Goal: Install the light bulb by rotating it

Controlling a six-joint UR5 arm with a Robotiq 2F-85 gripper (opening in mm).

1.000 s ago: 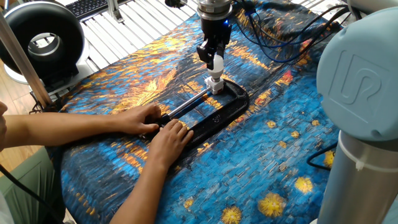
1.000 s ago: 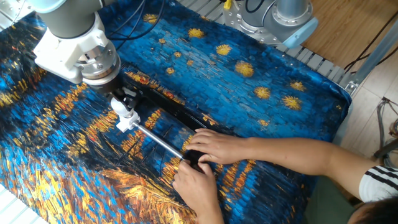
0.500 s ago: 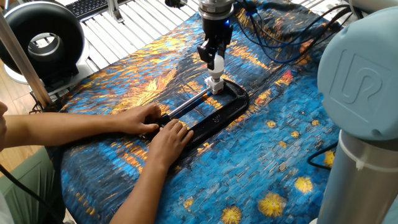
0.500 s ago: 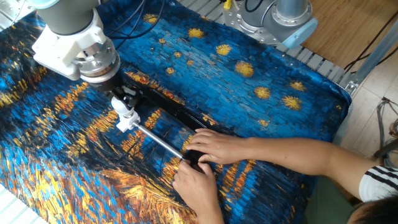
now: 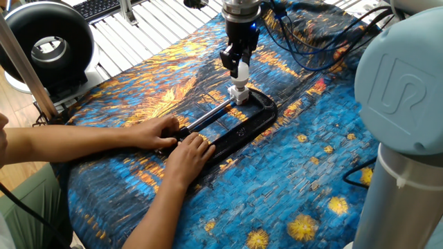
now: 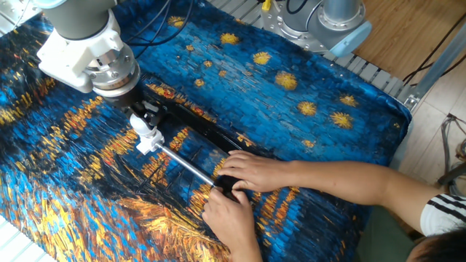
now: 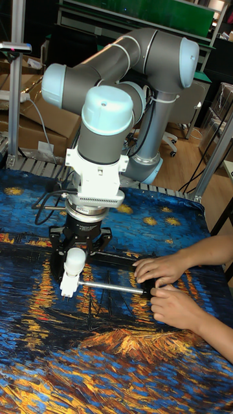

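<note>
The pincer (image 5: 240, 67) points straight down and holds the light bulb (image 7: 74, 259) by its round white head, one finger on each side. The bulb stands upright, its neck down in the small white socket (image 5: 239, 95) that sits at the far end of the black clamp (image 5: 239, 128). Holding it from above along its own axis looks like the sensible way to turn it in, since the wrist can then spin without tilting the thread. How deep the neck already sits in the socket cannot be told from these views.

The clamp lies flat on the desk, its metal rod (image 6: 186, 164) running from the socket toward a person's two hands (image 6: 237, 191). The hands press on the near end of the clamp, well apart from the pincer; that probably keeps the clamp, and so the socket, from turning with the bulb.

The desk is covered with a cloth (image 6: 306, 145) printed in swirling blue and orange with yellow stars. Black cables (image 5: 325, 41) trail across its far side in one fixed view, and a round black ring-shaped device (image 5: 45, 48) stands to the left beyond the cloth. The tall fixed view shows shelving and cardboard boxes (image 7: 22, 126) behind the arm.
</note>
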